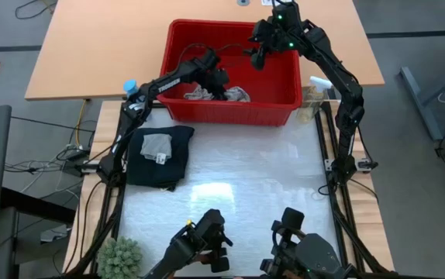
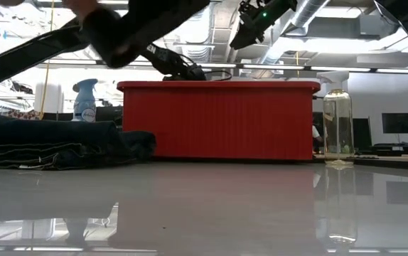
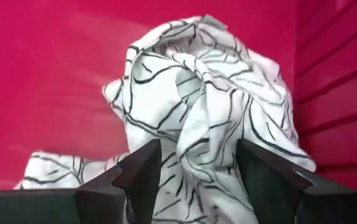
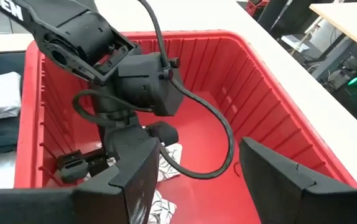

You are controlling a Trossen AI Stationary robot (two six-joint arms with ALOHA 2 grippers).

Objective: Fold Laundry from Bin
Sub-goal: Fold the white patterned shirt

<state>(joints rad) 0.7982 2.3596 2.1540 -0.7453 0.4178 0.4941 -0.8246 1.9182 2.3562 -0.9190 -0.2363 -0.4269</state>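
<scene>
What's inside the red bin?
A white leaf-print cloth lies in the bin, with the left tool open over it. Anything beneath the cloth is hidden.

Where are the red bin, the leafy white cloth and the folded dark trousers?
red bin (image 1: 230, 113): high view, its near wall.
leafy white cloth (image 3: 197, 112): left wrist view, the bunched middle.
dark trousers (image 1: 177, 151): high view, bare right part.

Grey floor (image 1: 416, 155) (exposed ceiling ducts (image 2: 318, 25))

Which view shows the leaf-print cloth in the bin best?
The left wrist view: the cloth fills the picture, bunched against the red bin wall between the open left tool fingers. High view shows a small crumple, right wrist a corner, low none.
</scene>
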